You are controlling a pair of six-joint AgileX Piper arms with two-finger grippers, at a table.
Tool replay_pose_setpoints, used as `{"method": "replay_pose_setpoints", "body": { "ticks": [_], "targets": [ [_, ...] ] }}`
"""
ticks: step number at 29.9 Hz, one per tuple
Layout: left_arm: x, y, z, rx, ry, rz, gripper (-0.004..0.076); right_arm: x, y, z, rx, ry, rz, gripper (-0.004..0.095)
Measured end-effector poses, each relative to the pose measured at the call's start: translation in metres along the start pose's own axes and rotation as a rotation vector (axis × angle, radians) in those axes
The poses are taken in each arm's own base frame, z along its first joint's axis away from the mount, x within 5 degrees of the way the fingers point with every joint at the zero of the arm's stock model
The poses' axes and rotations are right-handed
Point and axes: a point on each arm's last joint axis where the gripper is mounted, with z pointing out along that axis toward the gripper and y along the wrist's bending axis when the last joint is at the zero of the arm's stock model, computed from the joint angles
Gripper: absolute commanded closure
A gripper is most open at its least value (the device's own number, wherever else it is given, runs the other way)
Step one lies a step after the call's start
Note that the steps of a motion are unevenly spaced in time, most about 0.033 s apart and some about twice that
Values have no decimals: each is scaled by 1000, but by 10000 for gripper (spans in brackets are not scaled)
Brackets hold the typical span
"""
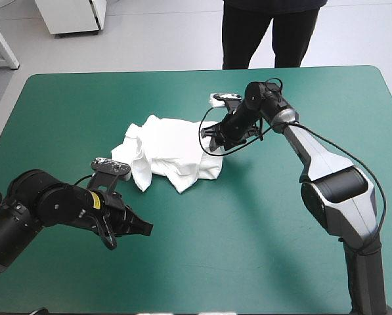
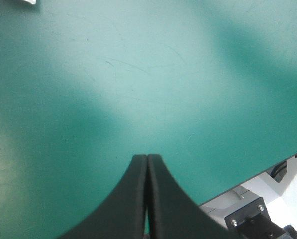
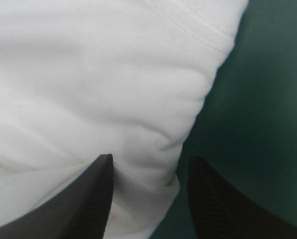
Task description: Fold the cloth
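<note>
The white T-shirt (image 1: 169, 152) lies as a crumpled heap near the middle of the teal-green table. My right gripper (image 1: 215, 140) is down at the heap's right edge. In the right wrist view its black fingers (image 3: 91, 196) stand apart, open, with a fold of the T-shirt (image 3: 98, 84) between and ahead of them and its stitched hem off to one side. My left gripper (image 1: 143, 228) hovers over bare cover in front of the heap, apart from it. Its fingers (image 2: 147, 164) meet in one pointed arch, shut on nothing.
Bare teal-green cover (image 1: 248, 249) stretches across the front and right of the table. The left wrist view shows the table's edge (image 2: 267, 164) near the gripper, with the robot's base beyond it.
</note>
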Motion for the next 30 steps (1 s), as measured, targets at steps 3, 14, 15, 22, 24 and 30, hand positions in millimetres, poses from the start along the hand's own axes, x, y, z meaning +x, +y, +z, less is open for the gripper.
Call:
{"method": "replay_pose_setpoints", "body": {
  "ticks": [3, 14, 15, 22, 24, 30],
  "targets": [
    [0, 0, 0, 0, 0, 0, 746, 0, -4, 16, -20, 26, 12, 461],
    [-2, 0, 0, 3, -20, 3, 746, -1, -8, 30, -59, 32, 34, 917],
    [-2, 0, 0, 3, -22, 3, 746, 0, -9, 31, -55, 34, 33, 913],
    [-2, 0, 0, 4, -23, 3, 746, 2, -11, 30, -2, 57, 16, 917],
    [-2, 0, 0, 4, -24, 3, 746, 2, -12, 26, 34, 60, 6, 925],
    [-2, 0, 0, 5, -25, 3, 746, 6, -26, 9, 201, 67, -32, 925]
  ]
}}
